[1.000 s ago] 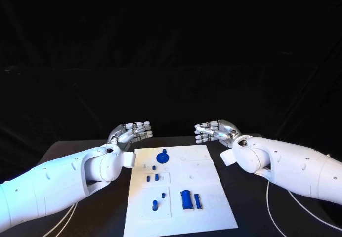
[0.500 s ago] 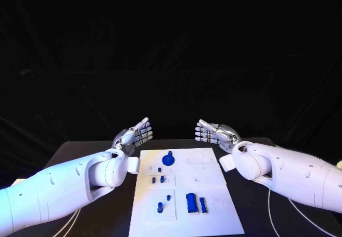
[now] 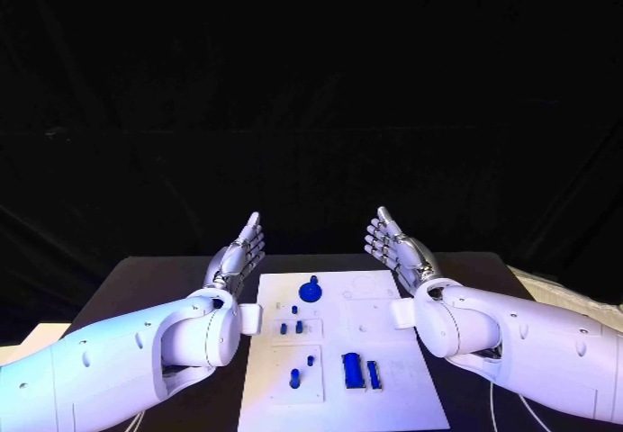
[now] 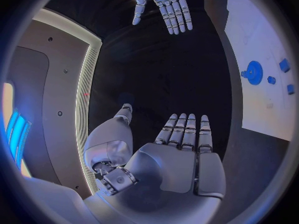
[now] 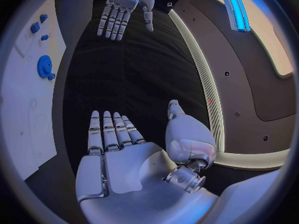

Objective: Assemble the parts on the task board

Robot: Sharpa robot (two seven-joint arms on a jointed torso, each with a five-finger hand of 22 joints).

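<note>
Robot hands [image 3: 241, 247] [image 3: 396, 245] flanking task board [image 3: 390, 360]

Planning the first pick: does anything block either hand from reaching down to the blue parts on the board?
Nothing visible does. The left hand and right hand, both holding nothing, are raised beyond the task board; the blue parts lie uncovered.

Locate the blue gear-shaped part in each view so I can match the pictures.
Head view: blue gear at the far end of the task board, left of its midline.
Left wrist view: gear on the white board at the circle's right.
Right wrist view: gear on the board at the circle's left.
Shared landmark: the small blue blocks next to the gear.
</note>
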